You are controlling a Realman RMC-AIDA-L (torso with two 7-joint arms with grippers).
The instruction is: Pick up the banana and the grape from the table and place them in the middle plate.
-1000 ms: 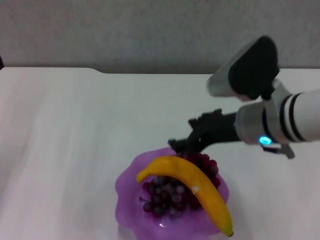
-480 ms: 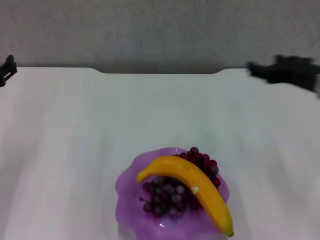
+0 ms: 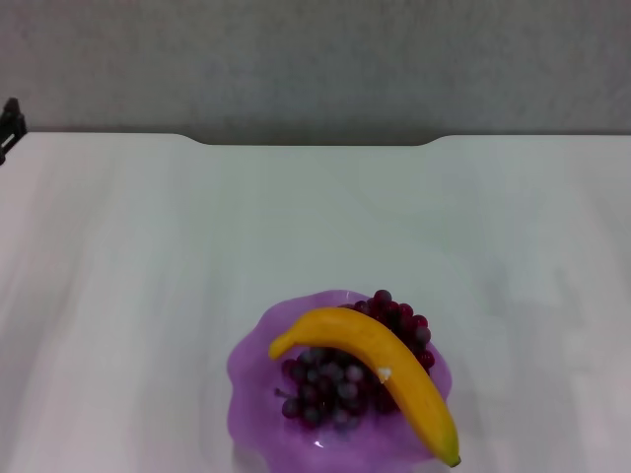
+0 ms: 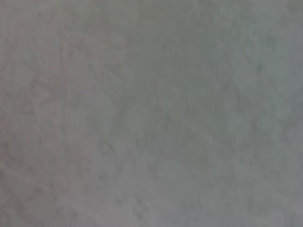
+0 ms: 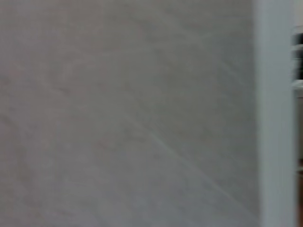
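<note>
Purple plastic, the middle plate (image 3: 254,365) sits low centre of my head view on the table (image 3: 148,256), holding the grape (image 3: 340,379) with the banana (image 3: 380,370) lying across it. My right gripper, over the plate a second ago, has left the frame. My left gripper (image 3: 10,123) barely shows at the upper left edge; I cannot tell its fingers. I judge the task done.

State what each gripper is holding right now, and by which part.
Nothing is held. The banana lies across the grape in the middle plate; only the left gripper shows, far off at the table's edge.
</note>
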